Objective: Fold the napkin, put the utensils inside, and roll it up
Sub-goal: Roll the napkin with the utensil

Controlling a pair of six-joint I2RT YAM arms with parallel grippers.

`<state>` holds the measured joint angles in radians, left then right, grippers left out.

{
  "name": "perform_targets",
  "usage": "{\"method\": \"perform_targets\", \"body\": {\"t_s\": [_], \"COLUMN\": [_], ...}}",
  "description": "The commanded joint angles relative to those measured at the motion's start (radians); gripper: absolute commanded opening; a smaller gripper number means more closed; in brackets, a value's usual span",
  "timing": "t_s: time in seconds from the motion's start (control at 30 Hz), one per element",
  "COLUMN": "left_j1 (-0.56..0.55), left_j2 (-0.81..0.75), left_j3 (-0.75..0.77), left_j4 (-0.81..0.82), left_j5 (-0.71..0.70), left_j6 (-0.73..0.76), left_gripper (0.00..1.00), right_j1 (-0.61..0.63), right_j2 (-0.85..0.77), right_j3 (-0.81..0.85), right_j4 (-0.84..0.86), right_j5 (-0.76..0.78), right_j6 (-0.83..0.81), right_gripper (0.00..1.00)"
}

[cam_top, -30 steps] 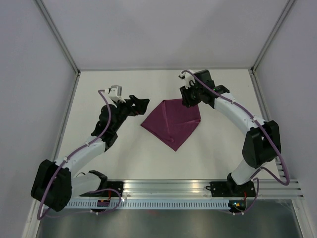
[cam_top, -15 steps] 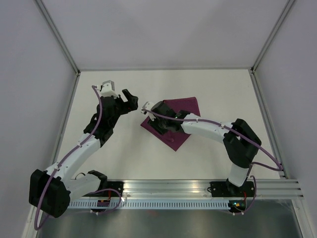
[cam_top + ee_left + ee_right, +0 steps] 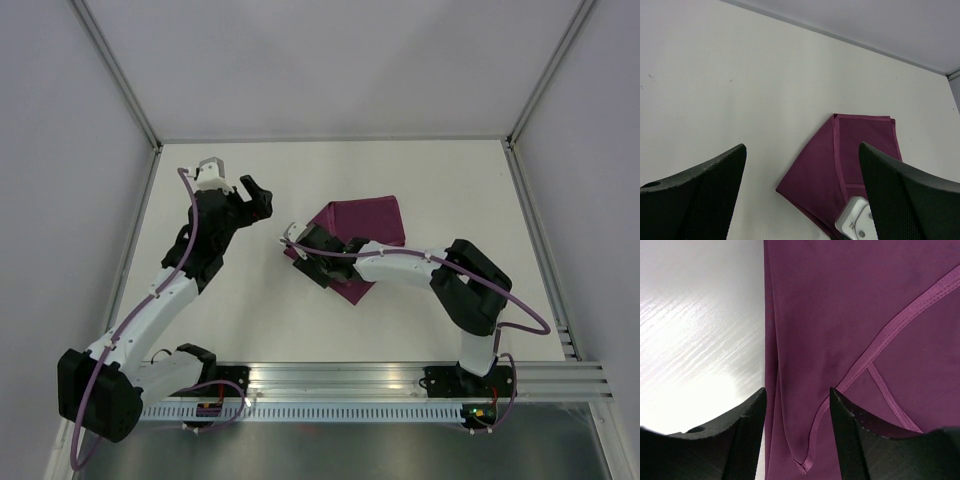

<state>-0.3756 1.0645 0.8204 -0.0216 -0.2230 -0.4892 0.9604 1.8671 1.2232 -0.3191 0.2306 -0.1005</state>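
Observation:
The plum-purple napkin lies folded on the white table, a hemmed flap laid over it. My right gripper is low over its left corner, open. In the right wrist view the jaws straddle a fold and a hemmed corner of the napkin without closing on it. My left gripper is open and empty, raised left of the napkin. In the left wrist view the napkin lies between the fingers, with the right gripper's white housing at its near edge. No utensils are in view.
White walls enclose the table on three sides, with metal frame posts at the back corners. An aluminium rail runs along the near edge at the arm bases.
My right gripper swung from the napkin's far corner across to its left corner and dropped low. The cloth stayed folded as it was. My left gripper drew back to the left.

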Motion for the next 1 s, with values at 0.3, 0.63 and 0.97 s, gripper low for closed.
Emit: {"method": "perform_targets", "body": {"t_s": [0.3, 0.63, 0.97], "left_j1": [0.018, 0.026, 0.037], "left_j2": [0.034, 0.058, 0.083], "left_j3": [0.054, 0.054, 0.066], "left_j4": [-0.008, 0.006, 0.011], "left_j5": [0.066, 0.093, 0.116], "left_j6": [0.043, 0.049, 0.063], "left_gripper": [0.96, 0.95, 0.94], "right_j1": [0.026, 0.028, 0.02], "right_j2": [0.018, 0.049, 0.043], "right_j3": [-0.022, -0.037, -0.088], "right_j4": [0.029, 0.04, 0.046], "right_j5": [-0.001, -0.014, -0.073], "right_j6": [0.012, 0.004, -0.05], "right_gripper": [0.6, 0.55, 0.45]}}
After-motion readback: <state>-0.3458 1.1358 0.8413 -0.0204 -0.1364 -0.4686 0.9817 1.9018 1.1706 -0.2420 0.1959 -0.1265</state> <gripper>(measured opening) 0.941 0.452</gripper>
